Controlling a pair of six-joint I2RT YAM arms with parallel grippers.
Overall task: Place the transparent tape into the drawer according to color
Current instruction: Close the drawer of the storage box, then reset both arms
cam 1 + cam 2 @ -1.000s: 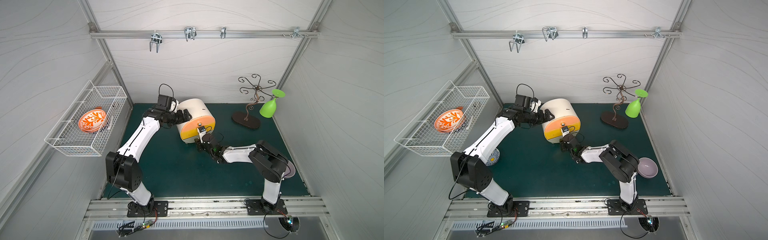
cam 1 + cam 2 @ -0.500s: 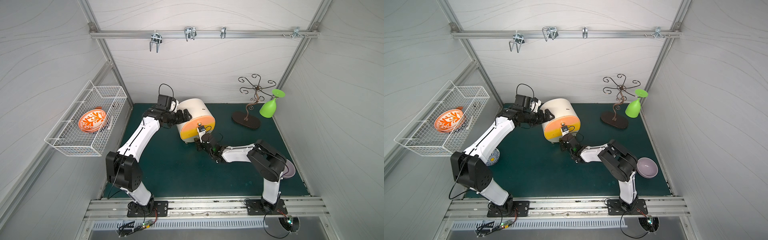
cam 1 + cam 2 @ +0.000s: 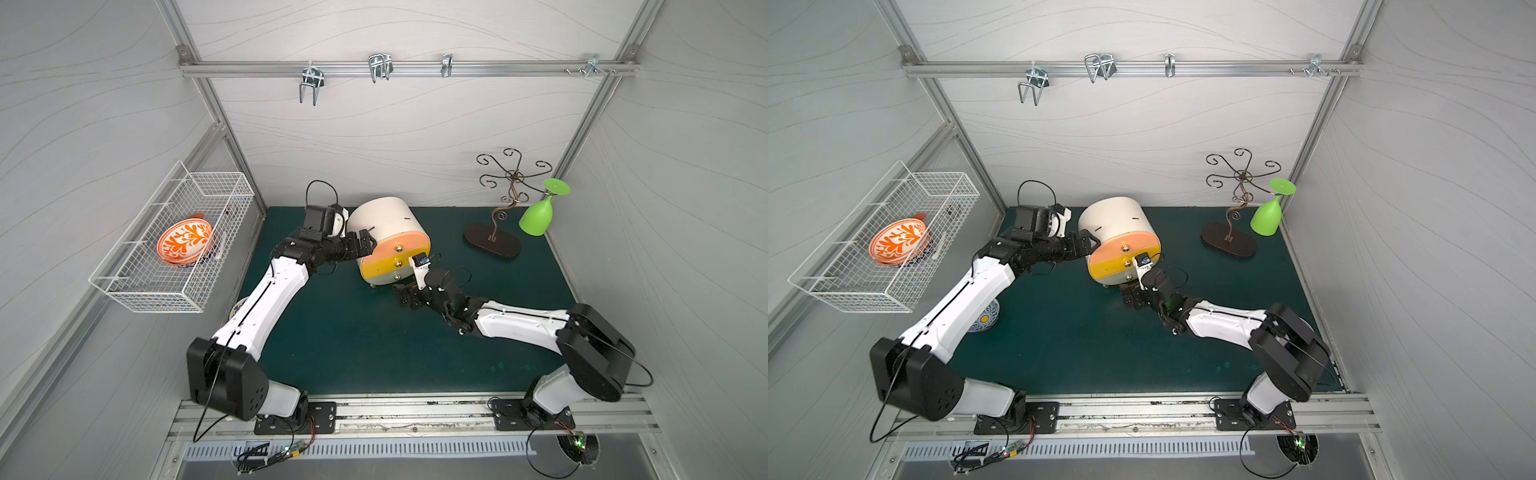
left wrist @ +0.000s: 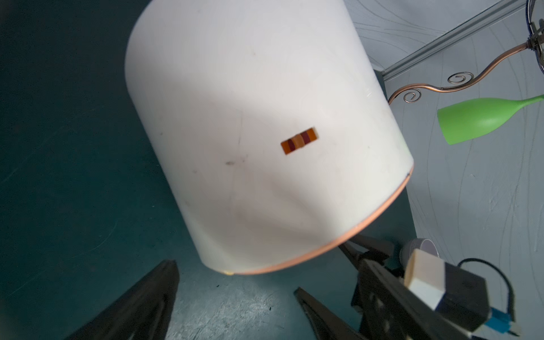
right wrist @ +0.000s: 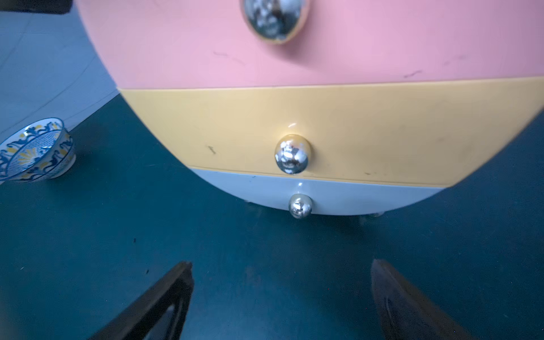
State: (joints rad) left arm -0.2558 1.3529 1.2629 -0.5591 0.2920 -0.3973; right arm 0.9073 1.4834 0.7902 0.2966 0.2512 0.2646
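Observation:
The drawer (image 3: 392, 245) (image 3: 1121, 245) is a cream round-sided cabinet on the green mat, with a pink, a yellow and a pale blue front, all shut. In the right wrist view each front has a chrome knob; the lowest knob (image 5: 300, 206) sits just beyond my right gripper (image 5: 284, 263), which is open and empty. In both top views my right gripper (image 3: 405, 297) (image 3: 1129, 299) is low, in front of the cabinet's base. My left gripper (image 3: 365, 245) (image 4: 234, 276) stands open beside the cabinet's left side, holding nothing. No roll of the transparent tape is in view. A small slot (image 4: 298, 140) in the cabinet wall shows orange and dark red stripes.
A wire basket (image 3: 137, 286) on the left wall holds an orange patterned bowl (image 3: 185, 241). A blue and yellow bowl (image 3: 984, 318) (image 5: 35, 150) sits on the mat under the left arm. A metal stand (image 3: 492, 243) with a green glass (image 3: 538, 216) is at the back right.
My right gripper has opened wide and drawn back a little from the cabinet's lowest knob. The left arm has drawn back a little.

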